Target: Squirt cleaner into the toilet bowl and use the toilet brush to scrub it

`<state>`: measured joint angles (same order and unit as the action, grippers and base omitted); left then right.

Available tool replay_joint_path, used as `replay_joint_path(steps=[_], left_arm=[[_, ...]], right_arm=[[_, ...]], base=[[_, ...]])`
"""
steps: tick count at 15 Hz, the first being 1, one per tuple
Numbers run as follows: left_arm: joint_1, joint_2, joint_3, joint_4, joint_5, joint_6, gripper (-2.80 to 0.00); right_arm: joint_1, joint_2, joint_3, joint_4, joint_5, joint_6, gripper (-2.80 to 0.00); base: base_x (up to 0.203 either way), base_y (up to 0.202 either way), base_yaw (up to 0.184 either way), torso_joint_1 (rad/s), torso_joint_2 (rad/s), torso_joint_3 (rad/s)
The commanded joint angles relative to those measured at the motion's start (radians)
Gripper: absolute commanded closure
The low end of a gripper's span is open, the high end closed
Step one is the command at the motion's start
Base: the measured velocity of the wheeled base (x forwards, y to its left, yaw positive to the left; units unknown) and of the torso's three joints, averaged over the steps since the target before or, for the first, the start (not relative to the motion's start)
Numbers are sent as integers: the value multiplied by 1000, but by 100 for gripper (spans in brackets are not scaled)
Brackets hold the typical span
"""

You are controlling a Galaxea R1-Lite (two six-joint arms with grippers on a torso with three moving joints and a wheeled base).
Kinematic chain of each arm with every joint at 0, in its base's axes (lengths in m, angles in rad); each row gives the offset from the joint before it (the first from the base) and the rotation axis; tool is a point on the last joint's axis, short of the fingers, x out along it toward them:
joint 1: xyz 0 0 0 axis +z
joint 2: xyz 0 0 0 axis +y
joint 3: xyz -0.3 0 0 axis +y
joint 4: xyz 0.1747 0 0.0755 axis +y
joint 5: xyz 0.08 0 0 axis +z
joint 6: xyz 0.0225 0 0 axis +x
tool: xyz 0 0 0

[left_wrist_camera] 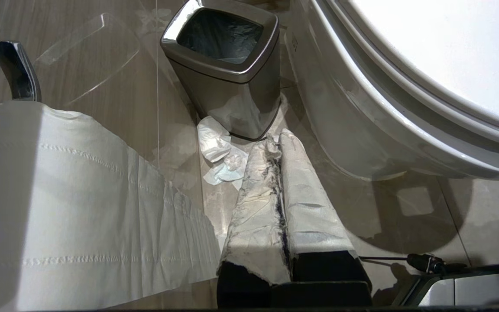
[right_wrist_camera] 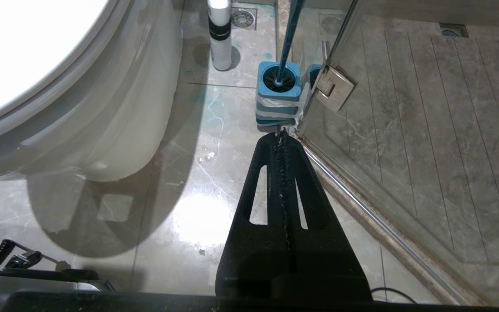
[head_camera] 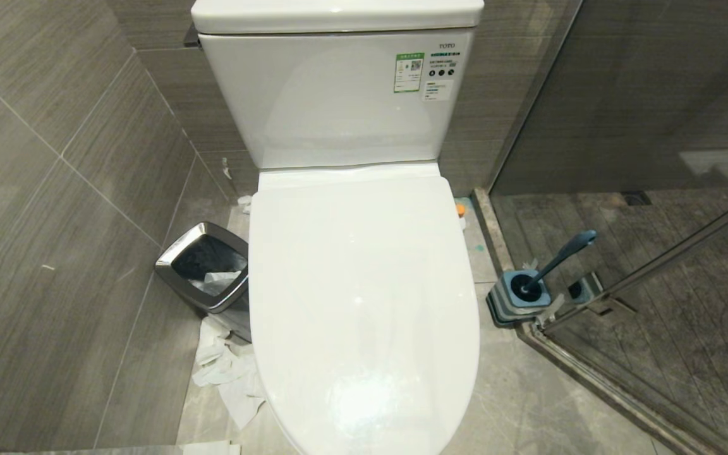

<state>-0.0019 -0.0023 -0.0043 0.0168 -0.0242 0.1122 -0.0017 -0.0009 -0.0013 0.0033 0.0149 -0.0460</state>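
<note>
Grey wood-grain wall tiles (head_camera: 54,189) cover the left side and rear. The floor (right_wrist_camera: 180,182) is glossy grey marble-look tile carrying bright light reflections. A chrome-rimmed waste bin (left_wrist_camera: 228,65) stands on it with crumpled paper (left_wrist_camera: 219,151) at its base; a glass shower door (right_wrist_camera: 405,108) with a metal hinge (right_wrist_camera: 334,89) closes off the right side.

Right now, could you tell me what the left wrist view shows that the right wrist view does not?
Only the left wrist view: the waste bin, crumpled tissue and the shut left gripper. Only the right wrist view: the toilet brush in its stand, a white bottle, the shut right gripper. Both: the closed toilet.
</note>
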Motion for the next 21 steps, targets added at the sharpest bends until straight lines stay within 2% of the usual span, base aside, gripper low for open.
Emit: replay_joint_path(steps=[1, 4, 13, 16, 21], left_arm=[[0, 2, 1, 2, 4, -10, 0], [-1, 2, 1, 0, 5, -29, 0], [0, 2, 1, 1, 5, -29, 0], [0, 2, 1, 1, 5, -29, 0], [-1, 2, 1, 0, 6, -29, 0]], right_arm=[[0, 1, 1, 0, 0, 0, 0], [0, 1, 0, 0, 0, 0, 0], [0, 1, 0, 0, 0, 0, 0], [0, 1, 1, -2, -19, 47, 0], [0, 1, 1, -2, -19, 47, 0]], base=[[0, 0, 0, 0, 0, 0], [0, 0, 0, 0, 0, 0], [0, 0, 0, 0, 0, 0], [0, 0, 0, 0, 0, 0], [0, 0, 0, 0, 0, 0]])
